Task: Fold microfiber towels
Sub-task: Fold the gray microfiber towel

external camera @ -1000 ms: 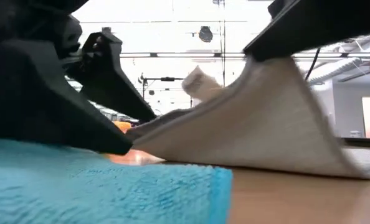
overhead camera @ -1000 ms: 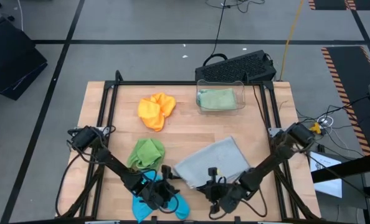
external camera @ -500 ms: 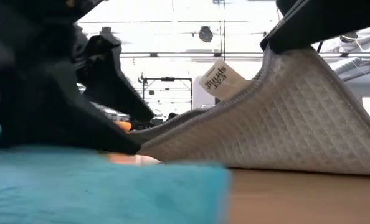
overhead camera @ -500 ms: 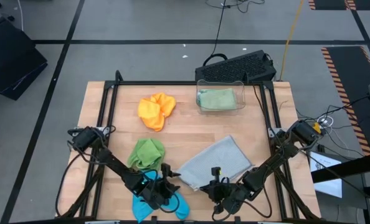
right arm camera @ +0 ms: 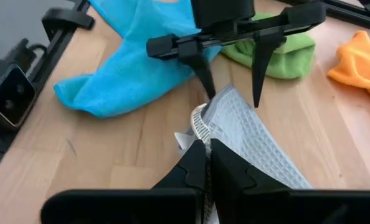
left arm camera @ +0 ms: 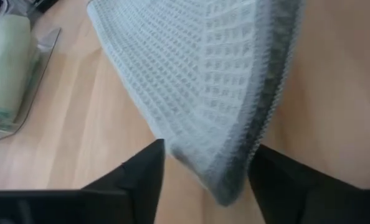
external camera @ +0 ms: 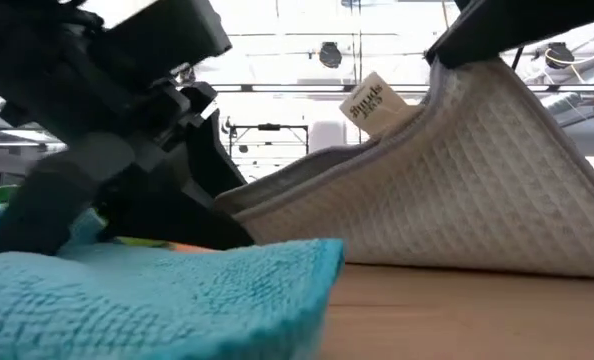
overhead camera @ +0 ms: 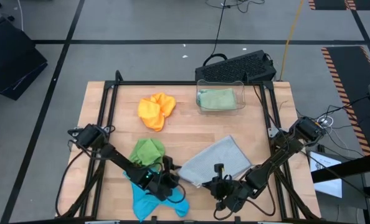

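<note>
Grey towel (overhead camera: 215,162): spread on the table near its front edge, one corner lifted off the wood; a white tag (external camera: 369,100) sticks up from the raised edge.
Right gripper (right arm camera: 205,163): fingers pressed together on the grey towel's lifted corner, the cloth pinched between them and hanging down from the tips to the table.
Left gripper (left arm camera: 203,168): fingers parted, one on each side of the grey towel's other near corner; the hem sits in the gap between them, not yet squeezed.
Gap between grippers: the two sets of fingers face each other along the same towel edge, close together.
Blue towel (overhead camera: 152,196): crumpled under and in front of the left fingers.
Bright green towel (overhead camera: 147,152): bunched just behind the left fingers.
Orange towel (overhead camera: 156,111): well apart from both grippers.
</note>
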